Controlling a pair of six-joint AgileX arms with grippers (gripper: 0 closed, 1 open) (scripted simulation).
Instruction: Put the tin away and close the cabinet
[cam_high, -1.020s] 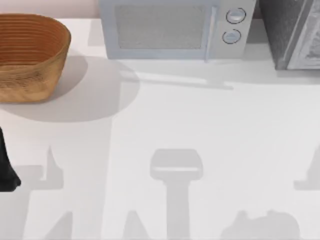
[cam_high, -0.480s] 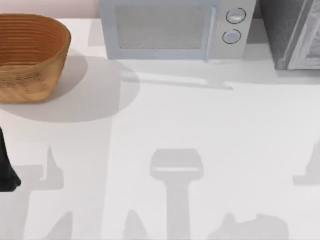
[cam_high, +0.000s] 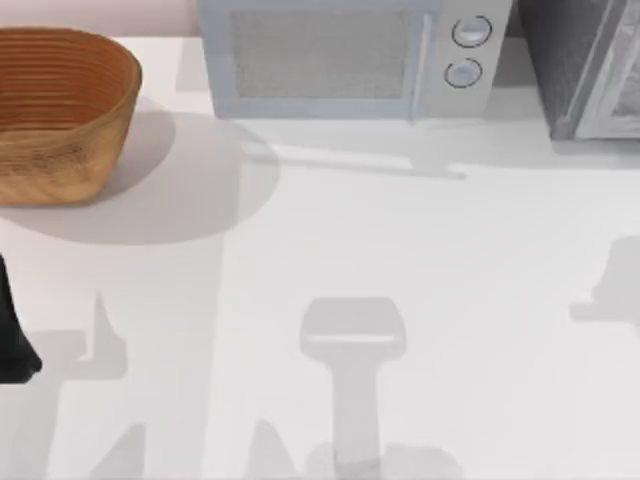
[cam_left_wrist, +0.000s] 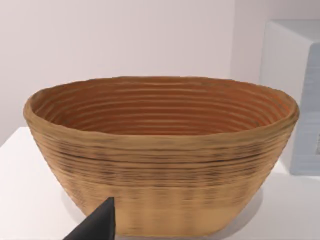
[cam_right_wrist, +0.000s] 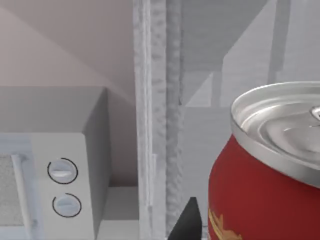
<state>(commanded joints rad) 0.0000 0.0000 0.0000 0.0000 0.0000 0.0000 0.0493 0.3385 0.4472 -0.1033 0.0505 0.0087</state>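
While the left arm (cam_high: 12, 335) sits parked at the left edge of the table (cam_high: 400, 240), the tin (cam_right_wrist: 265, 170) rides close under the right wrist camera, its red side and silver-grey top large in that view, with a dark fingertip (cam_right_wrist: 187, 222) of the right gripper just beside it; whether the fingers are pressed against the tin I cannot tell. Behind the tin stands the cabinet (cam_high: 580, 65) at the far right corner of the table, its pale framed door (cam_right_wrist: 150, 115) swung open and seen edge-on, the grey inside visible past it. Just left of the cabinet is the white microwave (cam_high: 350, 55) with two round knobs. A woven basket (cam_high: 60, 110) rests at the far left, directly ahead of the left wrist camera, where one dark fingertip (cam_left_wrist: 97, 225) shows; I cannot tell the left gripper's state.
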